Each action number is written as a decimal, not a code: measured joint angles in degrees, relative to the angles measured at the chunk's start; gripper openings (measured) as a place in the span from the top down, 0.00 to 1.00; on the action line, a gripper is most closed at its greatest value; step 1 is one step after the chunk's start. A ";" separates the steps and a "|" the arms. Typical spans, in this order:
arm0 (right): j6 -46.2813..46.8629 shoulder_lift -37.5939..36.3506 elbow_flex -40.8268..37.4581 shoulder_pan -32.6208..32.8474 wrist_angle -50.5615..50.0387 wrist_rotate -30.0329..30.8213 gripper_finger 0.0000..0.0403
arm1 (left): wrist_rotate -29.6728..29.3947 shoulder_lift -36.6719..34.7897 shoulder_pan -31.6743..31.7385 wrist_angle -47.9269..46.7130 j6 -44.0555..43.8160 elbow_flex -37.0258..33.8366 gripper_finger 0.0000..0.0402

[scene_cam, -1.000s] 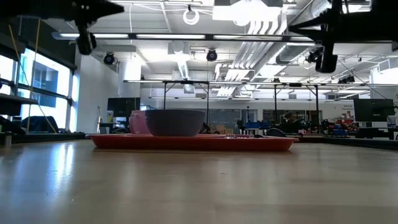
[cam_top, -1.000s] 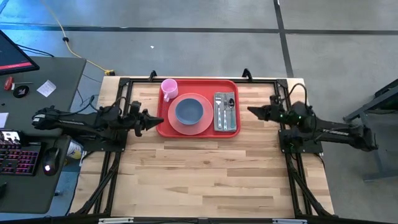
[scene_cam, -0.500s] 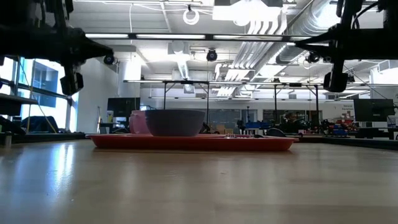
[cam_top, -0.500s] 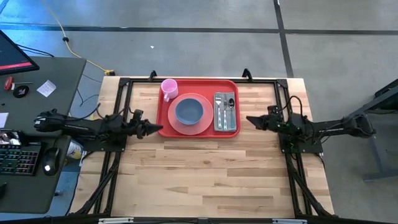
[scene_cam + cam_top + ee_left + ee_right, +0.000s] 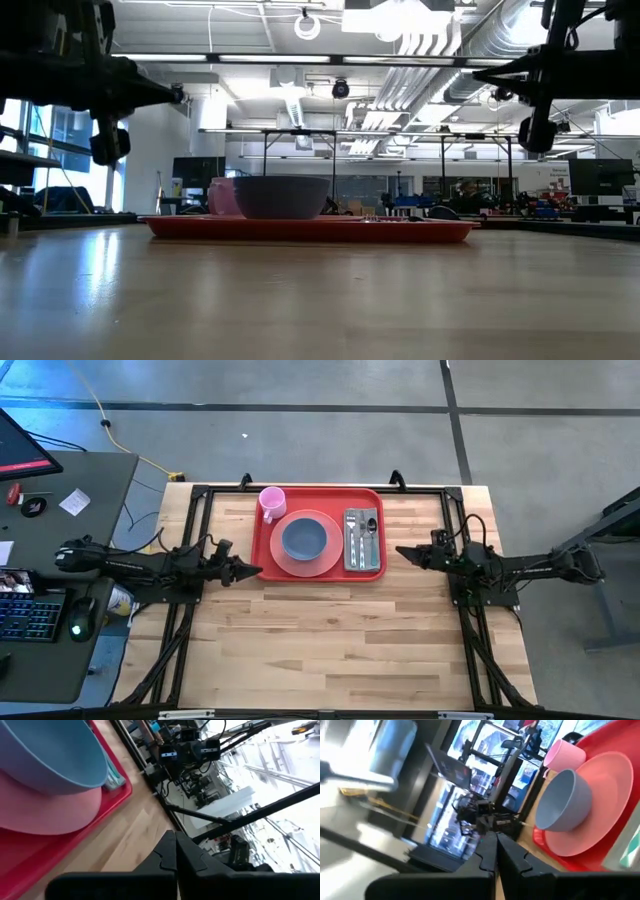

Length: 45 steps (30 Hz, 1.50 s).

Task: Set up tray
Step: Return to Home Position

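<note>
Tray [image 5: 318, 491] position: between the two pincers, on the far half of the bench [image 5: 330, 650]. Its long axis runs across the bench, along the line from one pincer to the other, with one short edge facing each.

Left pincer [image 5: 252, 570]: closed and empty, tip just beside the tray's nearest corner, not touching. Right pincer [image 5: 404, 551]: closed and empty, tip pointing at the facing short edge with a strip of bare bench between.

View differences:
- The high view alone shows the full layout. From the left pincer outward come a cup [image 5: 272, 501] at the far corner, then a plate [image 5: 330, 565] carrying a bowl [image 5: 303, 538]. A napkin [image 5: 352, 564] with three pieces of cutlery [image 5: 361, 530] lies at the end nearest the right pincer.
- The low view shows the tray [image 5: 310, 229] edge-on, with only the bowl [image 5: 283, 197] and the cup [image 5: 222, 196] rising above the rim. Both arms hang clear above the bench surface.
- The left wrist view shows the left pincer [image 5: 175, 851] with its fingers pressed together, and beyond it the bowl [image 5: 50, 755], plate [image 5: 50, 810] and tray rim [image 5: 120, 795].
- The right wrist view shows the right pincer [image 5: 496, 851] likewise closed, facing the cup [image 5: 565, 752], bowl [image 5: 565, 800] and plate [image 5: 605, 820].

Clearances: the bench is bare on the near side of both pincers. The tray's far long edge lies close to the far bench edge.
</note>
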 joint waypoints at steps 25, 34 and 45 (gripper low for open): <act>-49.86 0.00 -0.04 -0.16 -9.67 -13.13 1.00 | -1.69 0.15 0.00 -14.48 44.11 -0.13 0.67; -49.35 0.02 -0.07 -0.16 -15.62 -12.95 1.00 | -1.81 0.15 0.00 -15.41 44.11 -0.13 0.67; -48.85 0.04 -0.09 -0.16 -15.73 -12.93 1.00 | -1.81 0.15 0.00 -15.41 44.11 -0.17 0.68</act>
